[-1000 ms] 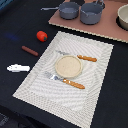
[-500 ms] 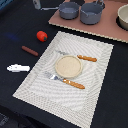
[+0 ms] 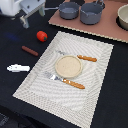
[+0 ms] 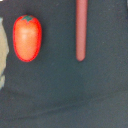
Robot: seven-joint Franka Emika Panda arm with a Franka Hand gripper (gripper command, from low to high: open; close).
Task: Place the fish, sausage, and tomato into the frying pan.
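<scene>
No item has yet been placed in the frying pan [image 3: 69,10], which is seen with its long handle at the far side of the scene on the brown board [image 3: 107,31], beside a similar grey pot [image 3: 92,13]. Nothing is visible inside the pan, though its interior is only partly shown.

The three items are located on the dark table [image 3: 15,80], toward the exterior view's left of the striped placemat [image 3: 95,85]. The tomato [image 3: 42,36] is set farthest back, the sausage [image 3: 29,50] lies near it, and the fish [image 3: 18,67] lies nearest the front, close to the mat edge. All three are apart from one another.

The gripper [image 3: 31,11] is held above the table near the tomato, in the upper corner of the exterior view's left. Nothing is seen held in it. Its fingers are spread.

In the wrist view, the tomato [image 4: 27,38] and the sausage [image 4: 81,29] are seen side by side below the camera.

The step in hand is judged to be the approach for a first pick. For the next move, the gripper is to be centred over one item, lowered, and closed. The tomato may roll if it is contacted off-centre.
</scene>
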